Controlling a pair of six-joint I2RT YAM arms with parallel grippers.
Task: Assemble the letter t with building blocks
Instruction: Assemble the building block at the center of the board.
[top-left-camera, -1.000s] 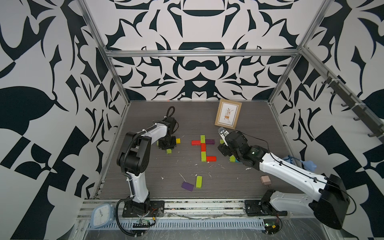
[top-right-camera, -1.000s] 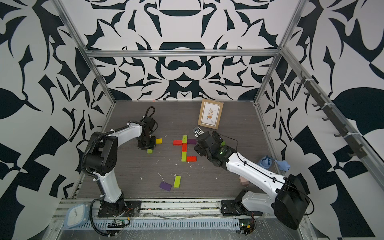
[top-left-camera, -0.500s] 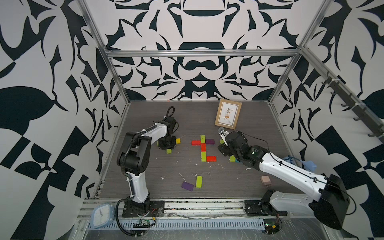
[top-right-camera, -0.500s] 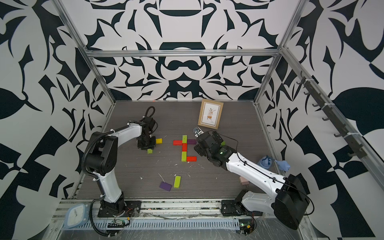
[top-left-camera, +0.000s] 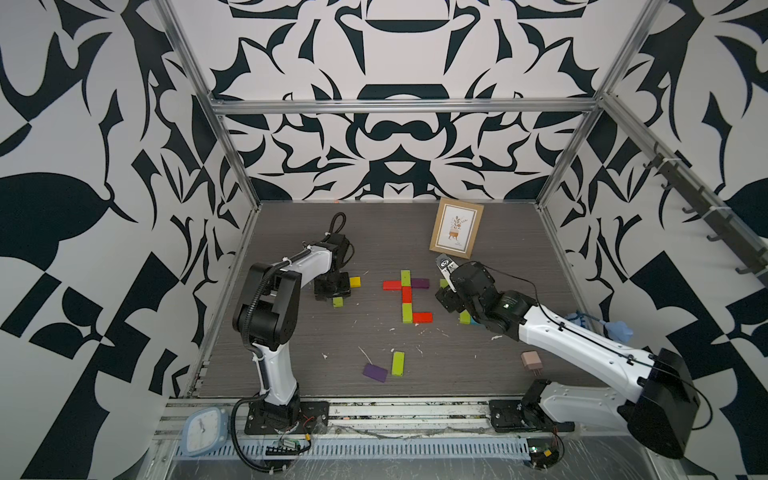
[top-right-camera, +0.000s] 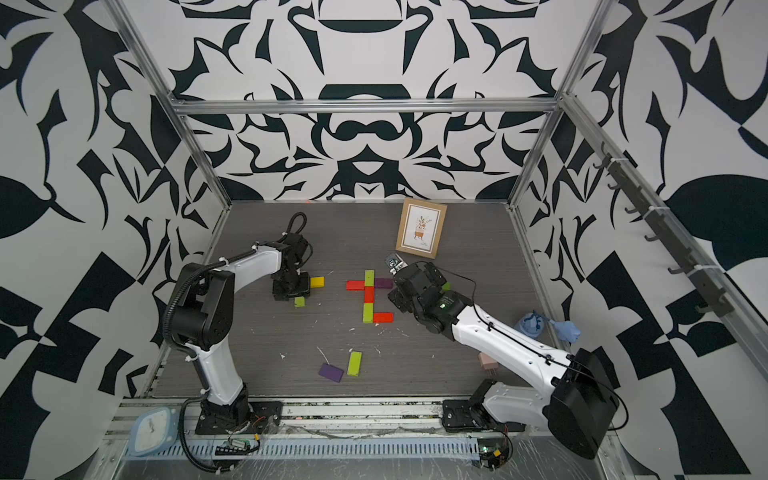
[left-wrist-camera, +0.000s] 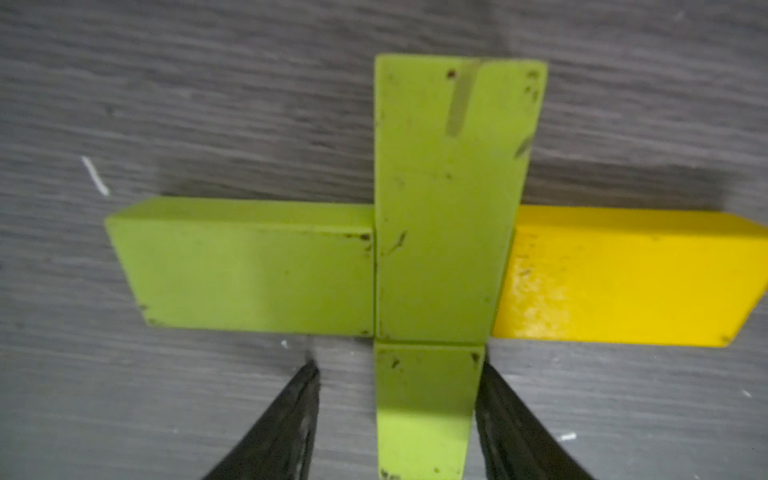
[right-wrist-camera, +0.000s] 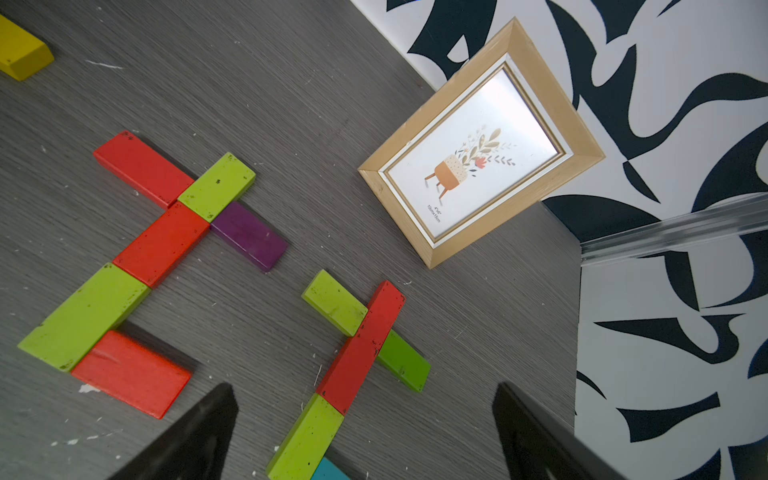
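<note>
Six chipped building blocks (top-left-camera: 407, 296) in red, lime and purple are seen laid flat as a t at the middle of the table (top-left-camera: 291, 357). Small print inside the picture frame (right-wrist-camera: 478, 145) is read as "4x6". A lime block (left-wrist-camera: 426, 407) is straddled by the left gripper (left-wrist-camera: 397, 363), part open, a gap shown on one side. The right gripper (right-wrist-camera: 365, 386) is held wide open and empty.

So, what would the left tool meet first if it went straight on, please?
Most likely the lime green block between its open fingers, or the tabletop beside it; depth is unclear.
</note>
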